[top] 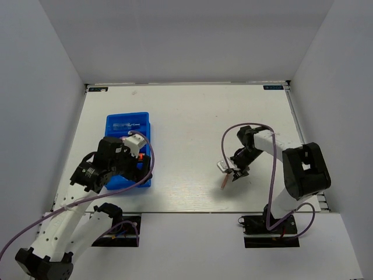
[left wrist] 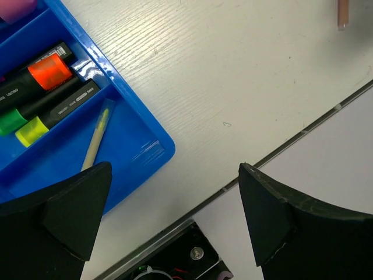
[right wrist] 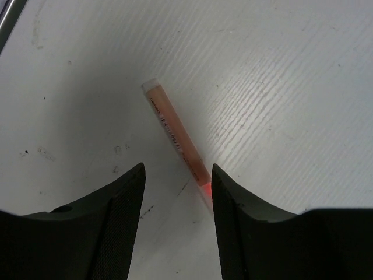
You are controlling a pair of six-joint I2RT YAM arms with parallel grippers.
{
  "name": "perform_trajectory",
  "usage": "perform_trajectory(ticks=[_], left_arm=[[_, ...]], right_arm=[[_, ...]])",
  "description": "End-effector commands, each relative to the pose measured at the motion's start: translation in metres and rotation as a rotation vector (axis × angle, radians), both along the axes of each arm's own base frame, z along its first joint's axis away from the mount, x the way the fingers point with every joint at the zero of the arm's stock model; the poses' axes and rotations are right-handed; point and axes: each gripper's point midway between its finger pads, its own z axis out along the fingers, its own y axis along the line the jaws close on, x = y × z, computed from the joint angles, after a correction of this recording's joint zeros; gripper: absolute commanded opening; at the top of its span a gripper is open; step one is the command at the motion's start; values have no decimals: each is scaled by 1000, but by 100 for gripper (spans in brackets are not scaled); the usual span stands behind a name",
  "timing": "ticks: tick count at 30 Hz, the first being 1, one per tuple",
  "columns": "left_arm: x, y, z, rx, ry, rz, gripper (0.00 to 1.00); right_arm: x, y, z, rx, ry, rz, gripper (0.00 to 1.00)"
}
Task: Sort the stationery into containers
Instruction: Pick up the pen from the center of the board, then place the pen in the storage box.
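Right hand straddles pink tube; only left wrist shows yellow stick.

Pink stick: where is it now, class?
Top view: the pink stick lies right of centre, one end inside the right gripper, far from the blue tray.

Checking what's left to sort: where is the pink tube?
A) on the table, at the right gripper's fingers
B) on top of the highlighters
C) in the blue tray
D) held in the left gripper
A: the pink tube lies flat on the white table, its lower end between the open jaws of the right gripper, well apart from the blue tray.
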Motion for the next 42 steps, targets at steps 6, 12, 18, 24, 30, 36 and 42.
perform_trajectory(ticks=[6, 12, 18, 24, 30, 36, 42], left_arm=[[-11, -3, 17, -52, -6, 8, 100], [-13, -2, 34, -93, -58, 29, 100], [-15, -4, 42, -123, -68, 42, 100], [-17, -7, 50, -162, -78, 42, 100], [-7, -5, 72, -217, -173, 110, 100], [1, 5, 93, -248, -262, 197, 100], [15, 31, 115, -233, -385, 350, 100]], right_arm=[[16, 9, -22, -72, -136, 214, 49], [12, 6, -49, -146, -176, 236, 37], [18, 3, -73, -196, -302, 210, 4], [32, 20, -45, -221, -263, 84, 0], [42, 104, 46, -111, -107, -134, 0], [28, 197, 113, 38, -18, -189, 0], [26, 265, 142, 166, -29, -227, 0]])
